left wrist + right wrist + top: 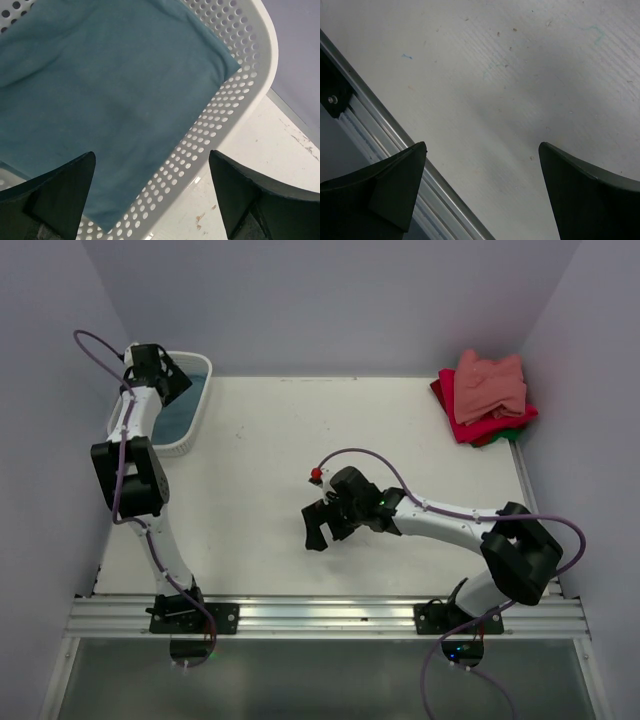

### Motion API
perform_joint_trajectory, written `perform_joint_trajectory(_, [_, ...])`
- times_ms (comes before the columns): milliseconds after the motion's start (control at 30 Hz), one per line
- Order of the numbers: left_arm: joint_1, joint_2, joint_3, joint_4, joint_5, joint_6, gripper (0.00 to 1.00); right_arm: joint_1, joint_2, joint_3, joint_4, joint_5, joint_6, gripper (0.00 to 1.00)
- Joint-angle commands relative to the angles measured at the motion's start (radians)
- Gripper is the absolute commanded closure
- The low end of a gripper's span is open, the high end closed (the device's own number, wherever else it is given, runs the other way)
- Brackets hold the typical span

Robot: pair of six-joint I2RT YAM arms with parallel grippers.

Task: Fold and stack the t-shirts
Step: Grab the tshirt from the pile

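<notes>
White walls (330,300) close in the pale table (260,440) on three sides, and an aluminium rail (330,618) runs along the bottom of the overhead view, with both arm bases bolted to it. Purple cables (370,455) loop off each arm. Nothing lies on the open middle of the table.

At the upper left of the overhead view sits a white mesh basket (165,450) (235,100). The teal-blue t-shirt (190,400) (100,90) lies inside it, spread fairly flat, its edge resting against the perforated wall.

In the upper right corner are the folded t-shirts in a stack. The salmon-pink one (488,385) is on top, the red one (462,425) lies under it, and a sliver of the green one (510,432) shows at the bottom.

The left arm stretches up the left side of the frame. The left gripper (178,380) (152,200) hangs over the basket with its jaws spread wide and nothing between them. The right arm folds in from the lower right, with its forearm lying low towards the centre. The right gripper (318,530) (482,195) is also wide apart and empty over bare tabletop near the rail.
</notes>
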Motion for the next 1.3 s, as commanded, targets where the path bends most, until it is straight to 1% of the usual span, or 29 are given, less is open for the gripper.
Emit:
perform_joint_trajectory(0, [0.019,0.007,0.032,0.005,-0.011,0.024,0.01,0.004,-0.021,0.0,0.025,0.011,0.006,0.01])
perform_joint_trajectory(67, [0.022,0.03,0.062,-0.032,-0.032,0.025,0.01,0.004,-0.021,0.003,0.023,0.011,0.006,0.01])
perform_joint_trajectory(100, [0.022,0.032,0.059,-0.035,-0.058,0.032,0.01,0.006,-0.022,0.003,0.023,0.013,0.006,0.01])
perform_joint_trajectory(233, [0.033,0.059,0.046,-0.041,-0.078,0.039,0.01,0.006,-0.03,-0.004,0.031,0.014,0.016,0.01])
perform_joint_trajectory(333, [0.035,0.119,0.109,-0.101,-0.104,0.047,0.02,0.007,-0.034,-0.008,0.029,0.01,0.019,0.01])
perform_joint_trajectory(667, [0.036,0.248,0.246,-0.152,-0.107,0.081,0.03,0.007,-0.042,-0.022,0.032,0.014,0.026,0.01])
perform_joint_trajectory(867, [0.036,0.299,0.255,-0.143,-0.119,0.085,0.03,0.007,-0.039,-0.027,0.031,0.019,0.028,0.01])
perform_joint_trajectory(1133, [0.044,0.398,0.329,-0.173,-0.106,0.073,0.03,0.009,-0.056,-0.051,0.035,0.031,0.04,0.01])
perform_joint_trajectory(1233, [0.045,0.418,0.332,-0.166,-0.075,0.079,0.13,0.009,-0.057,-0.053,0.035,0.036,0.042,0.01])
perform_joint_trajectory(1267, [0.045,0.423,0.33,-0.164,-0.052,0.084,0.36,0.007,-0.054,-0.053,0.035,0.037,0.042,0.01])
